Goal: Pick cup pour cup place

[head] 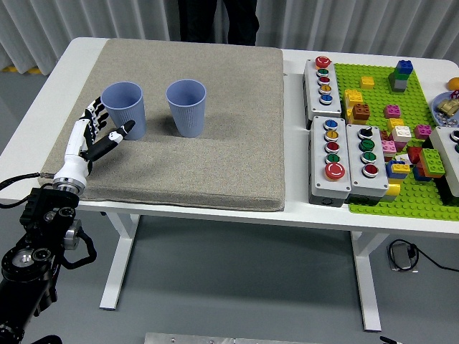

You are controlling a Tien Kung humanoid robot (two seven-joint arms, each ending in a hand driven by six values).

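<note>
Clearly you are at the very start: neither cup has been lifted, so the pick, the pour and the place all remain, as far as you can judge. The left robot hand (93, 132) hovers over the left edge of the grey mat (215, 115), its fingers spread and holding nothing, the thumb tip reaching toward the base of the left cup (124, 109) and looking just about in contact with its wall, though you cannot tell for sure. The fingertips (97, 112) sit just beside the cup on its left side, not wrapped around it. The right arm is not visible.

Both cups stand upright on the mat, mouths open to the ceiling, long axes vertical, wider at the rim than at the base. The right cup (186, 107) stands near the left one, apart from it, with a clear gap of mat between. You cannot see whether either holds anything; the interiors look uniformly blue.

On the right half of the white worktop (43, 79) lie the button boxes (337, 125) and a green baseplate (401, 143) with bricks, well apart from the cups. A person stands at the far side, only dark clothing showing, hands unseen.
</note>
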